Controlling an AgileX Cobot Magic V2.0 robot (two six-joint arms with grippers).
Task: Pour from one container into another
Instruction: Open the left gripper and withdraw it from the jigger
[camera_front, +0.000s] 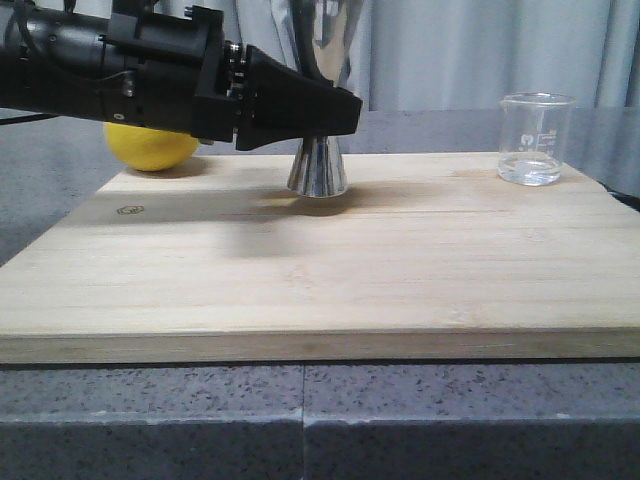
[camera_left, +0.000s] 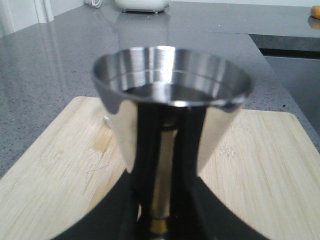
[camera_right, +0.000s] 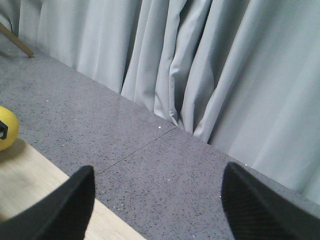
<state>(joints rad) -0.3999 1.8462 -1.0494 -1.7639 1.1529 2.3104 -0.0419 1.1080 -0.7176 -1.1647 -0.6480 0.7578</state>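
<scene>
Left gripper (camera_front: 335, 110) is pinching the steel jigger (camera_front: 318, 168) at its waist, around 12 o'clock on the board (camera_front: 320, 270). The beaker (camera_front: 534, 138) sits at 2 o'clock: thin glass, slippery, probably light, so grab mid-body gently. Right gripper (camera_right: 157, 210) is spread wide, holding nothing.

A shiny silver steel jigger (camera_front: 318, 168) with a brass-coloured band stands on a pale, straight-grained wooden board (camera_front: 330, 270). At far right is a clear glass beaker (camera_front: 535, 138) with white markings. A yellow lemon (camera_front: 150, 146) sits far left. The black left gripper (camera_front: 345, 110) meets the jigger. The countertop (camera_front: 300, 420) is speckled grey; the curtains (camera_right: 200, 60) pale grey.
</scene>
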